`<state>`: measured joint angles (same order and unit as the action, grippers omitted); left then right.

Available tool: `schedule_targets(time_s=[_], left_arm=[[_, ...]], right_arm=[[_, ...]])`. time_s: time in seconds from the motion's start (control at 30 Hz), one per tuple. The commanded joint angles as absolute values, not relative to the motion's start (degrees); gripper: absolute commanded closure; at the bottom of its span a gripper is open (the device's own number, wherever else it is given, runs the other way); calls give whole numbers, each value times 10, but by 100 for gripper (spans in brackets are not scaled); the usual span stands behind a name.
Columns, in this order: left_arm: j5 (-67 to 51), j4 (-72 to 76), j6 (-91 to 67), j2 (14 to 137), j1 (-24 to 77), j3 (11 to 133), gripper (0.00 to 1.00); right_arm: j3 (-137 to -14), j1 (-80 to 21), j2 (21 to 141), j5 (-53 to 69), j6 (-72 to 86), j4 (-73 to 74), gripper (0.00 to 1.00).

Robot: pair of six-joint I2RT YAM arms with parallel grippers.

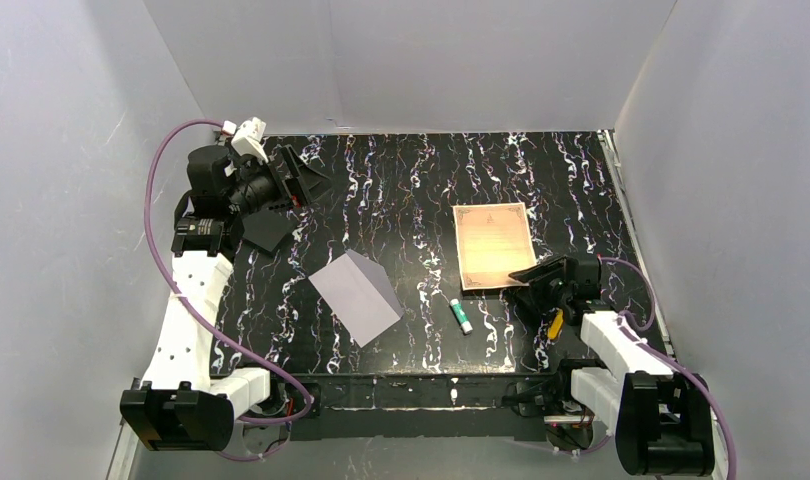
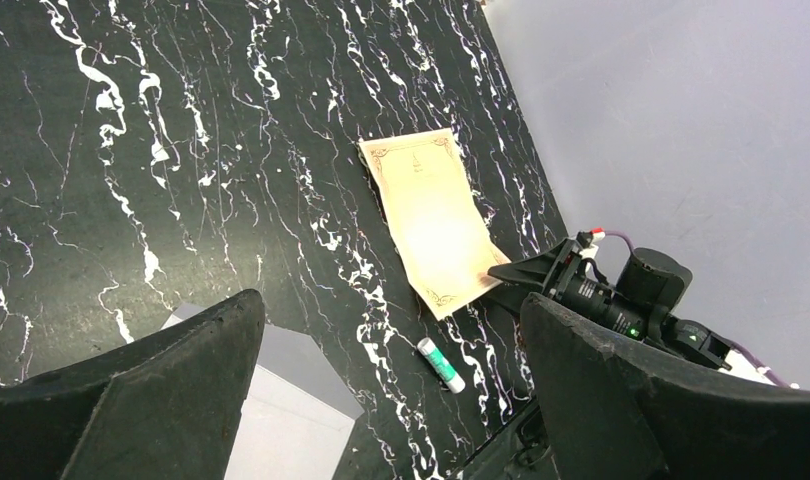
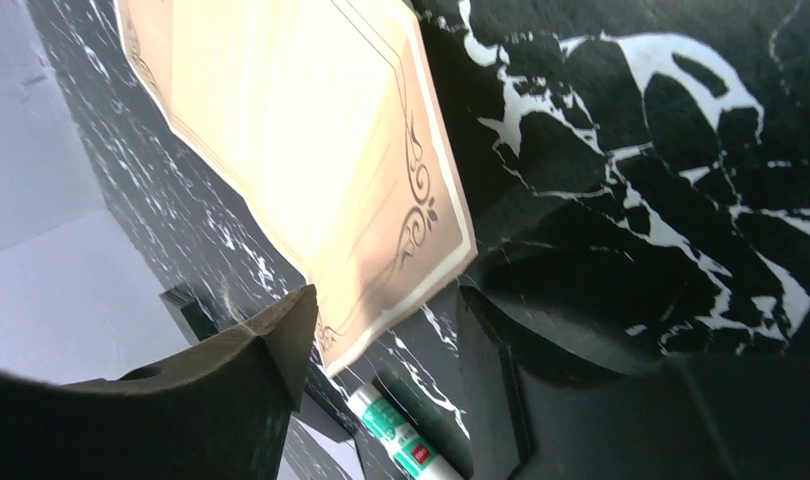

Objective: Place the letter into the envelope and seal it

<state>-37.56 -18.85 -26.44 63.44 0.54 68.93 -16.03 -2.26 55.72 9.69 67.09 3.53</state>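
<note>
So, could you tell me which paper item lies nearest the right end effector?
The tan letter with the ornamental border: its near corner sits at the right end effector, while the lavender envelope lies farther left.

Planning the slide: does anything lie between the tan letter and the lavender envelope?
Only a small white-and-green glue stick, lying in the near part of the gap, off the near-left corner of the tan bordered paper letter. The pale lavender paper envelope lies to its left; nothing else visible intervenes.
</note>
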Motion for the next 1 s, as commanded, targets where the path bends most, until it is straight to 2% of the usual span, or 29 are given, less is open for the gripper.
schedule_targets(time_s=[0.0,0.03,0.13,0.2,0.33,0.43,0.57,0.67,0.97], left_arm=[[-377,-191,-261,620,4,686,2],[-376,-191,-263,620,4,686,2],[-361,-192,-270,619,4,687,2],[-348,-198,-273,620,4,691,2],[-320,-212,-273,621,4,697,2],[-305,-225,-266,627,4,708,2],[-312,-227,-253,631,4,716,2],[-334,-212,-266,638,4,713,2],[-403,-155,-323,678,6,721,2]], right_arm=[[-143,-21,569,75,694,-46,43],[-140,-20,570,71,694,-55,47],[-137,-21,564,69,678,-101,71],[-151,-21,557,67,653,-97,83],[-200,-21,545,78,596,-96,98],[-262,-21,555,107,565,-102,99],[-340,-21,587,206,550,-134,99],[-374,-22,603,285,554,-199,99],[-461,-55,637,467,479,-249,99]])
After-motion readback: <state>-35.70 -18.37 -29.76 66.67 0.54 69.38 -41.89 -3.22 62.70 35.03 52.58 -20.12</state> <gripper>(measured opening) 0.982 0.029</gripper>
